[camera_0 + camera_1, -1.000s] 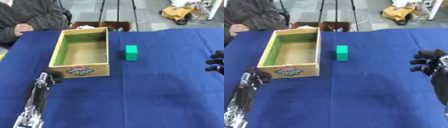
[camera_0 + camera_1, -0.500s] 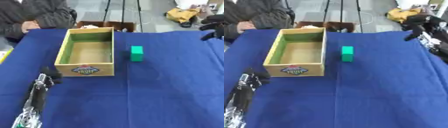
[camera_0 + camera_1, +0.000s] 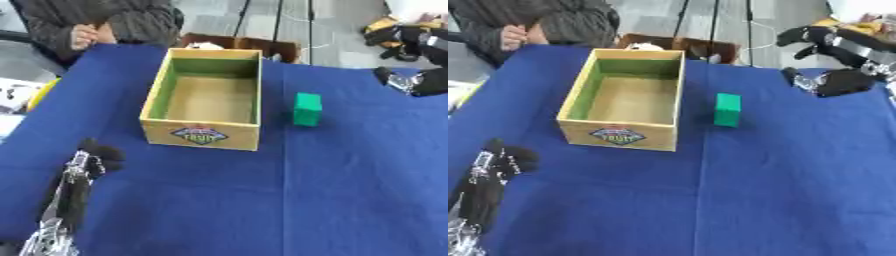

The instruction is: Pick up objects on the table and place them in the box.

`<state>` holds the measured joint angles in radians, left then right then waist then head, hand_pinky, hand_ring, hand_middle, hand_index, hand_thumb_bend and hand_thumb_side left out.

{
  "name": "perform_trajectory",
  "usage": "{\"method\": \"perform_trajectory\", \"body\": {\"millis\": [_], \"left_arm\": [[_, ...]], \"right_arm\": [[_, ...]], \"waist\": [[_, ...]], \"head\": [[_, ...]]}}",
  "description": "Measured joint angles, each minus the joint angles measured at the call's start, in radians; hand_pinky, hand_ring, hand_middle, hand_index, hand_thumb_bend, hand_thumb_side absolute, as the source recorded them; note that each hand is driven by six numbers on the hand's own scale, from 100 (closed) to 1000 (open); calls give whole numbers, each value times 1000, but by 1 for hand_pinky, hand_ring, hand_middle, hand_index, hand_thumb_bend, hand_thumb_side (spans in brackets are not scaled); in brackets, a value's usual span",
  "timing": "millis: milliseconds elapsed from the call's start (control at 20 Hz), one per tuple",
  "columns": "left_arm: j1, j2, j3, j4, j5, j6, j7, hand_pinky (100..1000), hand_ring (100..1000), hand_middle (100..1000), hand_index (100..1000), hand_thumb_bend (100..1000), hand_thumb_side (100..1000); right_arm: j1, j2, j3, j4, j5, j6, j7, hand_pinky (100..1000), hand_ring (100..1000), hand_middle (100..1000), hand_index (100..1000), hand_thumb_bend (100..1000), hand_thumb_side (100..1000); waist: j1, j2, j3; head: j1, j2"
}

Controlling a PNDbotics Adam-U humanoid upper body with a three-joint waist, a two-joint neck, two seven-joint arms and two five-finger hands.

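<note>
Counter: blue cloth (image 3: 350,190), wooden box (image 3: 206,97) empty at its far left
Left eye view: green block (image 3: 307,109) just right of box; left robot hand (image 3: 98,152) low, curled, empty
Right eye view: right robot hand (image 3: 820,42) up-right of block, nearer; whether it is open I cannot tell

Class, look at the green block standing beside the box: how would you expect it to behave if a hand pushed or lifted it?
The green block has flat faces and square edges, so it should slide or tip, not roll. It rests on one of its equal square faces on the blue tablecloth, so a push low down would probably slide it. It looks rigid; its weight cannot be judged.
</note>
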<state>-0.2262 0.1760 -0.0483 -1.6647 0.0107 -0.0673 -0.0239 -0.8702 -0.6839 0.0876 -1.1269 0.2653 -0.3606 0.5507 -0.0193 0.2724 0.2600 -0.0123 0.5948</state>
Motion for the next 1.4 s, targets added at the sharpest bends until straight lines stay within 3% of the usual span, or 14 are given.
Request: {"method": "perform_trajectory", "body": {"millis": [200, 500, 800, 1400], "left_arm": [[-4, 0, -6, 0, 0, 0, -6, 678, 683, 591, 616, 363, 1000], [-11, 0, -11, 0, 0, -1, -13, 679, 683, 590, 615, 363, 1000], [-12, 0, -15, 0, 0, 0, -17, 679, 683, 590, 615, 365, 1000], [-13, -1, -16, 0, 0, -1, -18, 679, 683, 589, 614, 368, 1000]], "right_arm": [[-26, 24, -10, 93, 106, -44, -18, 855, 1000, 945, 914, 208, 429], [-42, 70, -13, 165, 194, -81, -32, 851, 1000, 939, 918, 245, 486], [-49, 113, -4, 196, 226, -105, -24, 841, 990, 924, 923, 321, 534], [-60, 180, 15, 229, 267, -128, -4, 828, 967, 905, 922, 280, 547]], "waist": [[-6, 1, 26], [-1, 6, 38], [-1, 12, 39], [4, 17, 45]], "head": [[-10, -8], [-24, -8], [-31, -8], [-42, -8]]}}
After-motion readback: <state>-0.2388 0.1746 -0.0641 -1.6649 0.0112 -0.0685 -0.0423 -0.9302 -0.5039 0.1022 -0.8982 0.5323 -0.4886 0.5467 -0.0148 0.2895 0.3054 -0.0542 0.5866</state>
